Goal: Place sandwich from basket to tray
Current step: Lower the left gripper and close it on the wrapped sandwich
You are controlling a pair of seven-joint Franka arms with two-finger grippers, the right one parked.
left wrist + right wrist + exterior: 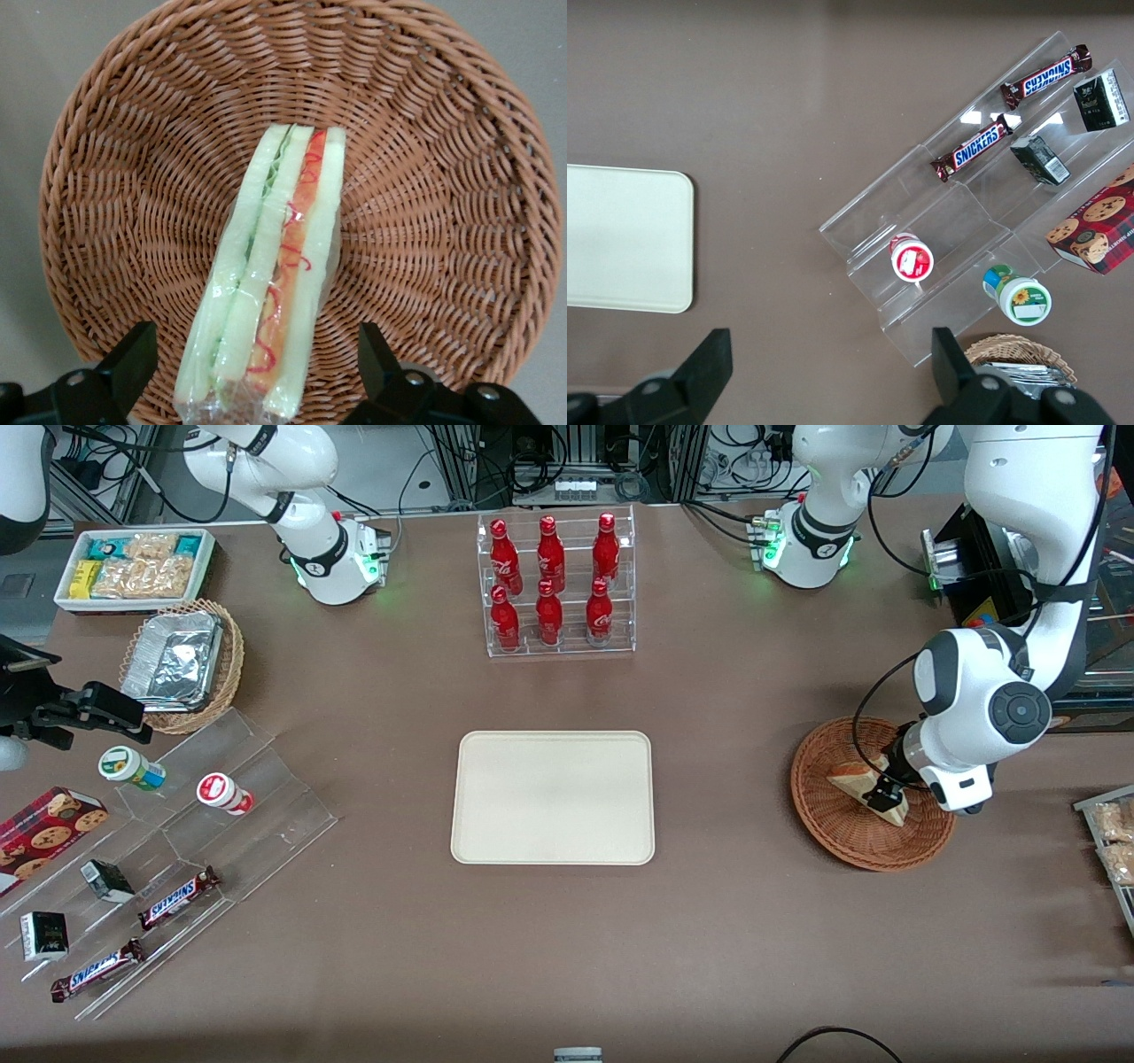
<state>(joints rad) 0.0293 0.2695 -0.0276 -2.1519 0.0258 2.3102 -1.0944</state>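
Both fingers (133, 354) of the gripper (252, 363) are spread wide, both still above the sandwich (270, 274), not squeezing it. It lies in the basket (443, 177). Grabbing, lifting and moving to the tray (554, 797) are left.

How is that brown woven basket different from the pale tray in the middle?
The basket is round, woven and reddish-brown; the tray is rectangular, smooth and cream. The basket holds the sandwich, with the gripper open above it; the tray holds nothing. Both sit on the table.
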